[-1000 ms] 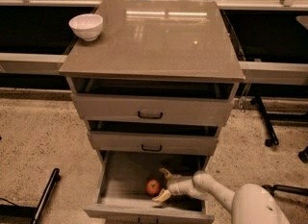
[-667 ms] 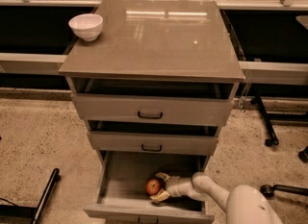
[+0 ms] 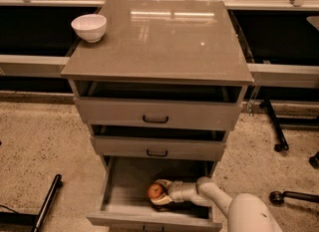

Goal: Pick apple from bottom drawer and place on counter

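The bottom drawer (image 3: 119, 196) is pulled open, pale inside. The red-orange apple (image 3: 155, 191) lies near its middle. My gripper (image 3: 159, 193) reaches in from the right, with one finger above the apple and one below it, closed around it. The white arm (image 3: 219, 201) runs out to the lower right. The glossy grey-brown counter (image 3: 164, 37) tops the cabinet.
A white bowl (image 3: 89, 27) stands at the counter's back left corner. The two upper drawers (image 3: 155, 115) are slightly open. A dark bar (image 3: 47, 202) lies on the floor at left, and chair legs with casters (image 3: 276, 141) stand at right.
My gripper has moved left over the apple and its fingers have closed in around it. The apple stays at about the same place in the drawer.
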Tool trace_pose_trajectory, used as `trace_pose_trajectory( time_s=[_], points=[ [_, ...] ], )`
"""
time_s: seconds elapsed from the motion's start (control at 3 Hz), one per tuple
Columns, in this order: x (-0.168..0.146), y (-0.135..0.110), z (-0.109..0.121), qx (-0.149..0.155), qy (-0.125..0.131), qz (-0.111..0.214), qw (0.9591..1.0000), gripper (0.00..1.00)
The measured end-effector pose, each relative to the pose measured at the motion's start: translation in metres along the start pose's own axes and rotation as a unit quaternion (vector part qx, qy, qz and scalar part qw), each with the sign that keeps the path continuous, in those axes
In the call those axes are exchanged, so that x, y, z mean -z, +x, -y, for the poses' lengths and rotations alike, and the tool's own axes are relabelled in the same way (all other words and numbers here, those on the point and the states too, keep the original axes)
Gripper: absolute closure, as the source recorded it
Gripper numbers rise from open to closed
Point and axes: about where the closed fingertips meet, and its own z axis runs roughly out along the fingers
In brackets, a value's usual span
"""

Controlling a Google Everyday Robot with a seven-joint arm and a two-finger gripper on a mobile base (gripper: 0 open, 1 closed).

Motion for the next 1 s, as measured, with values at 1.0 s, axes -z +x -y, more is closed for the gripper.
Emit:
trace_pose_trajectory(
  time_s=[1.0],
  points=[
    [0.190, -0.177, -0.015, 0.063, 0.022, 0.027, 0.9974, 1.00]
  ],
)
